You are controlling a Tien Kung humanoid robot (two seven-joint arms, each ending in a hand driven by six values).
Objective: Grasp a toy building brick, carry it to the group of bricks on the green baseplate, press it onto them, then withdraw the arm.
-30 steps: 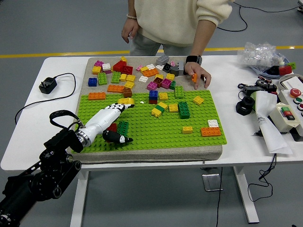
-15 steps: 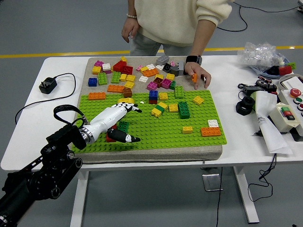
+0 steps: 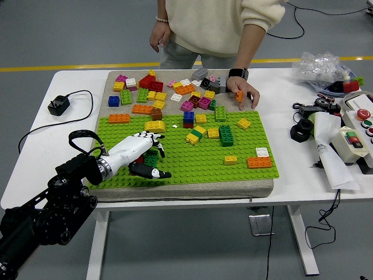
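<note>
So the left hand point(image 3: 141, 153) is low over the green baseplate point(image 3: 192, 157) at about 8 o'clock, fingers half-open above a dark green brick point(image 3: 151, 157), thumb sticking out underneath. A yellow brick point(image 3: 155, 126) sits just at its 12. Around 2 o'clock, a person's hand point(image 3: 243, 93) is pinching a small orange brick point(image 3: 239, 95).

left hand point(image 3: 141, 156) hides part of dk-green brick point(image 3: 151, 158); grasp unclear | person point(image 3: 218, 26) cut off at top edge
</note>
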